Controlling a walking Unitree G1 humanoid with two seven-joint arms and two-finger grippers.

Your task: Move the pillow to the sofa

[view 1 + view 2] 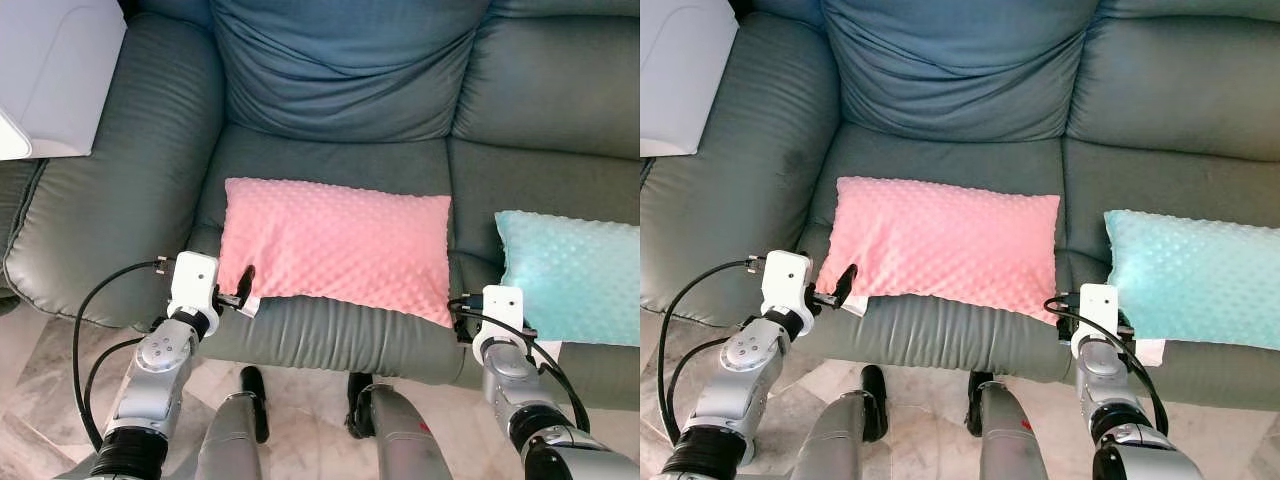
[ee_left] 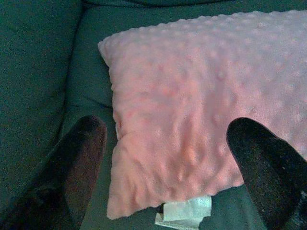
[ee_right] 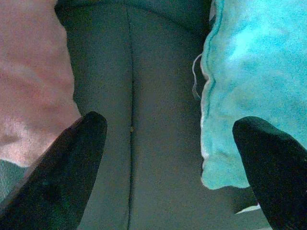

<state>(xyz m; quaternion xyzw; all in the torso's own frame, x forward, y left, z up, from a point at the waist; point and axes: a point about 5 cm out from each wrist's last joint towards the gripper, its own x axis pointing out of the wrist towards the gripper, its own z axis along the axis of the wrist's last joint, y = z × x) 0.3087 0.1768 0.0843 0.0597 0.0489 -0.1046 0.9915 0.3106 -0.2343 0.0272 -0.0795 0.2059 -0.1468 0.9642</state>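
It was a home living room: a grey-green leather sofa (image 1: pixel 330 100) bore two soft pillows (image 1: pixel 335 245), above a marble-tiled floor (image 1: pixel 40 370).

Both arms reach forward, left hand (image 2: pixel 165 167) and right hand (image 3: pixel 170 163) spread wide.

**Cut off and out of sight**

The turquoise pillow (image 1: pixel 572 276) runs off the right edge. The white object (image 1: pixel 52 75) at upper left is cropped, so what it is stays unclear. The pink pillow's (image 2: pixel 201 110) far end leaves the left wrist view.
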